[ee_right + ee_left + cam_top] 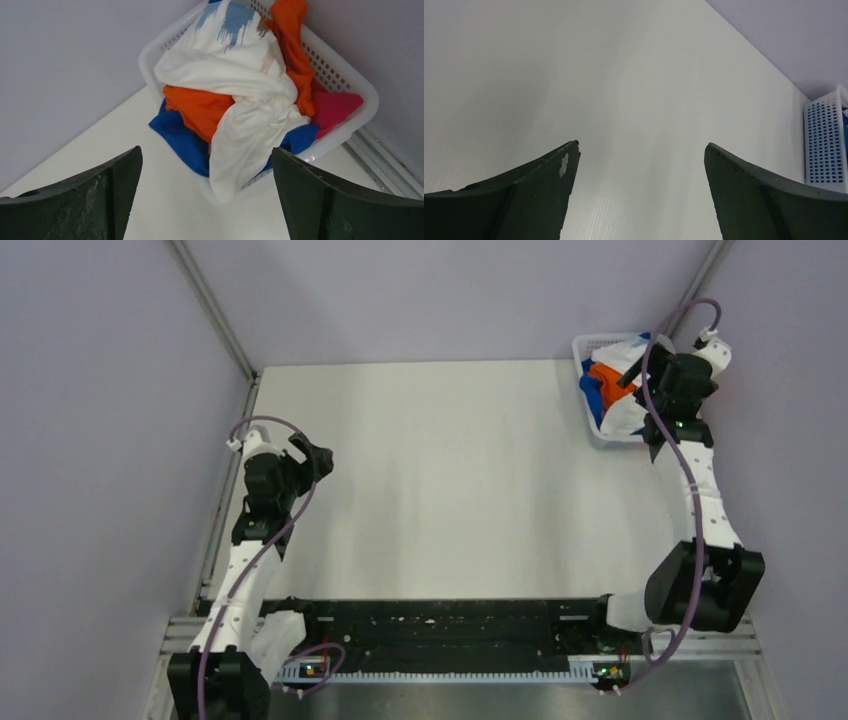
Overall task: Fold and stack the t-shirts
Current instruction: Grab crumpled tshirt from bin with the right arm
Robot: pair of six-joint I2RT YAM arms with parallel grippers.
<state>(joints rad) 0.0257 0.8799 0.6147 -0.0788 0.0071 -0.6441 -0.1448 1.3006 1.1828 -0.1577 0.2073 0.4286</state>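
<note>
Closest in, the right gripper (206, 150) hangs over the far right corner of the table (450, 470), its jaws spread wide with nothing between them. Just below it sits the white basket (370, 95), heaped with the t-shirts. The white shirt (250, 95) with blue and brown marks lies on top, loosely crumpled and spilling over the near rim. The orange shirt (200, 107) is wound under and around it, the blue shirt (182, 142) droops out at the bottom, and the pink shirt (335, 107) is tucked in the right corner.

The left gripper (642, 144) is well apart, at the left side over bare table, also wide open and holding nothing.

By the look of it nothing is folded yet, and the job now is getting the first shirt out. I would go for the white one, since it is on top. The lobe hanging over the rim looks like the easiest bite: it is thick and stands clear of the lattice. The pinch should close on cloth only, not the rim. The risk I see is the orange shirt coming up with it, or the light basket tipping or dragging along. A slow lift, drawn towards the middle of the table, should let the tangle slip free.
</note>
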